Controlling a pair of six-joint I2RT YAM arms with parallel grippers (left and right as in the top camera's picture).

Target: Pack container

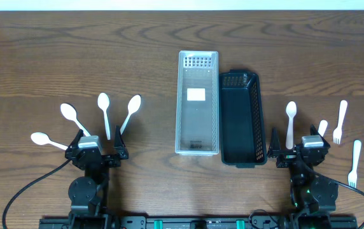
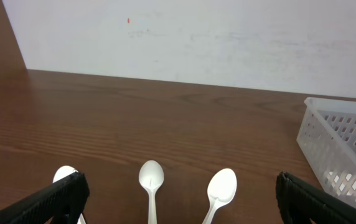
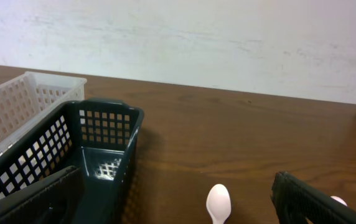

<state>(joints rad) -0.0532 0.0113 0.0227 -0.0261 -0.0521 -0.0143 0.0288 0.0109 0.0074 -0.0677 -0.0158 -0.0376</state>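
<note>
White bin (image 1: 198, 102) and dark bin (image 1: 239, 117) sit side by side mid-surface (image 1: 42, 51), long sides together, dark one on the right and set a bit nearer me. Left pincer (image 1: 99, 141) is spread wide, gripping nothing. Four left spoons (image 1: 104, 103) fan out just ahead of it, bowls away from me. Right pincer (image 1: 300, 143) is spread wide too, gripping nothing, just right of the dark bin's near end. Two right spoons (image 1: 291, 114) lie ahead of it, one partly hidden behind the pincer. Two forks (image 1: 341, 121) lie further right. All cutlery lies on the wood, outside both bins.
</note>
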